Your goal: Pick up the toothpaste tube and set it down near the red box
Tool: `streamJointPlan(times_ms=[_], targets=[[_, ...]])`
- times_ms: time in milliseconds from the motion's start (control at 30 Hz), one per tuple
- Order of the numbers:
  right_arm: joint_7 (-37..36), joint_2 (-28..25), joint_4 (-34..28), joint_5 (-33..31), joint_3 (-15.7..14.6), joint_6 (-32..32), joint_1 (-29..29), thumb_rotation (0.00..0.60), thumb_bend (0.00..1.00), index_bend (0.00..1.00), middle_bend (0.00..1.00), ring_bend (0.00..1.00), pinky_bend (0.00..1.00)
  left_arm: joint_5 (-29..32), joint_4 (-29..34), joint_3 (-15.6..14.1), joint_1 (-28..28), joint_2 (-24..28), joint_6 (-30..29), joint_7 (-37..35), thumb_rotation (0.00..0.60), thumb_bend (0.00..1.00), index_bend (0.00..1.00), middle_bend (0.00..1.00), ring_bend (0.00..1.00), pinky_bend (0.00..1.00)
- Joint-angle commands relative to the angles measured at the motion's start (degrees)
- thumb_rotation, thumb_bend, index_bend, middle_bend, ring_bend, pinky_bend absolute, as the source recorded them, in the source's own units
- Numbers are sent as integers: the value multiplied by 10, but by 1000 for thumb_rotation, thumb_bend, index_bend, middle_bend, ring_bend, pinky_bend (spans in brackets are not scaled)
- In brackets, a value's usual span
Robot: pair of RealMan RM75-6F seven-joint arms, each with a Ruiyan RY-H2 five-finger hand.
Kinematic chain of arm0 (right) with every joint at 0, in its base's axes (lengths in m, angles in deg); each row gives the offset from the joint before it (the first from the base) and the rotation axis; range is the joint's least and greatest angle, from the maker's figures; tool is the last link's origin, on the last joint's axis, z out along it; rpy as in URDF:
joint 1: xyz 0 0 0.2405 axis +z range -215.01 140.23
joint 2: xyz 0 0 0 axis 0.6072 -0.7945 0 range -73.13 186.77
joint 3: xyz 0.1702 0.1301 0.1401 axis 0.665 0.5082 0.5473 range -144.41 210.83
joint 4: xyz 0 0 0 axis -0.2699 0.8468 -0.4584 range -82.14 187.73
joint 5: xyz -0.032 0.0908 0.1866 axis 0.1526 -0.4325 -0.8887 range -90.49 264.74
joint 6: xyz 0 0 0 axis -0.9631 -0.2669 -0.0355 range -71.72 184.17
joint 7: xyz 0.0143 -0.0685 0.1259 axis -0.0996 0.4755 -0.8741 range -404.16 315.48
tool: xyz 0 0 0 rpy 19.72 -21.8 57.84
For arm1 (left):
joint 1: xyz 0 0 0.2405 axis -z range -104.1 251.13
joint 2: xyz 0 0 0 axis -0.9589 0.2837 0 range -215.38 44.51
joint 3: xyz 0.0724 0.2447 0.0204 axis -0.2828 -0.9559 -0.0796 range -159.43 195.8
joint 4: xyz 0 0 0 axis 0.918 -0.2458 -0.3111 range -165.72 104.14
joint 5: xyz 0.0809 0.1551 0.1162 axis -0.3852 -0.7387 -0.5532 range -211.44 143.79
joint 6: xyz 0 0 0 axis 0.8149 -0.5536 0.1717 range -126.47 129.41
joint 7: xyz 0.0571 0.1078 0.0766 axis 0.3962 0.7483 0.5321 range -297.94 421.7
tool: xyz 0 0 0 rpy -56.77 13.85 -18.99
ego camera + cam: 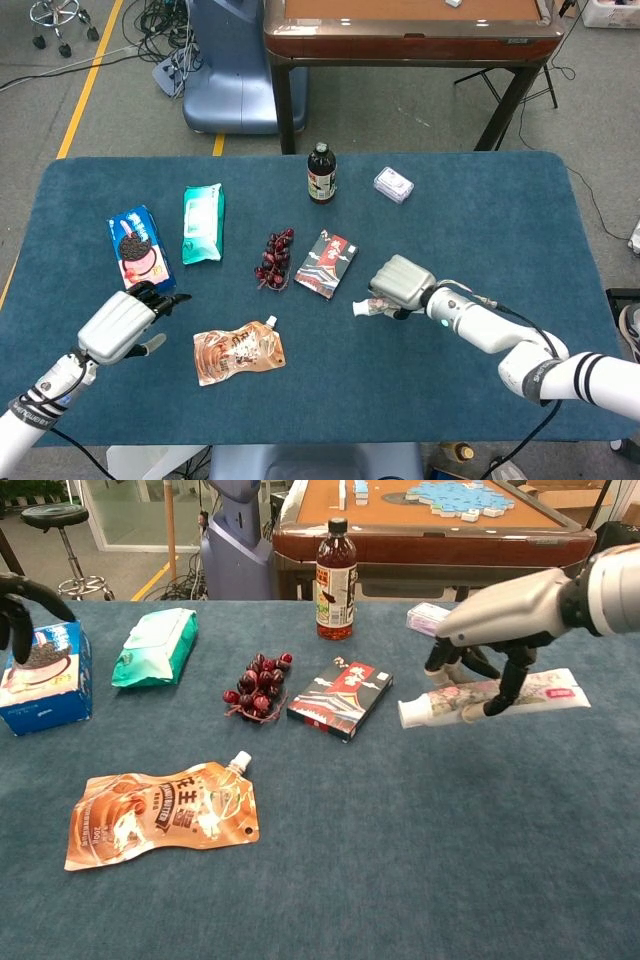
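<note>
While the right robot hand (492,630) pinches the toothpaste tube (490,698) clear of the surface (400,860), carry step is nearly done: red box (340,697) sits just left of it. Next: lower, release. Left robot hand (122,322) spread, idle.

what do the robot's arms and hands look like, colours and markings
Both hands have a smooth light grey shell on the back and black fingers: the right hand and the left hand. The right arm is glossy white with a small teal light near the wrist and black bands further up. The left arm is white with a black band bearing lettering too small to read.
</note>
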Motion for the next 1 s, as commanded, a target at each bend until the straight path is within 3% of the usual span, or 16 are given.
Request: streamJointPlan(times_ms=[33, 433, 1000], targets=[[20, -7, -16, -18, 11, -19, 30, 600, 902, 743, 668, 614, 438, -23, 2, -2, 42, -2, 44, 1, 600, 257, 127, 492, 486, 298], [76, 29, -18, -123, 5, -32, 124, 600, 914, 755, 675, 628, 438, -7, 21, 7, 121, -45, 127, 40, 600, 257, 80, 550, 572, 410], [162, 70, -22, -266, -61, 23, 237, 600, 925, 767, 681, 646, 438, 26, 34, 4, 176, -93, 187, 124, 600, 257, 80, 562, 584, 425]])
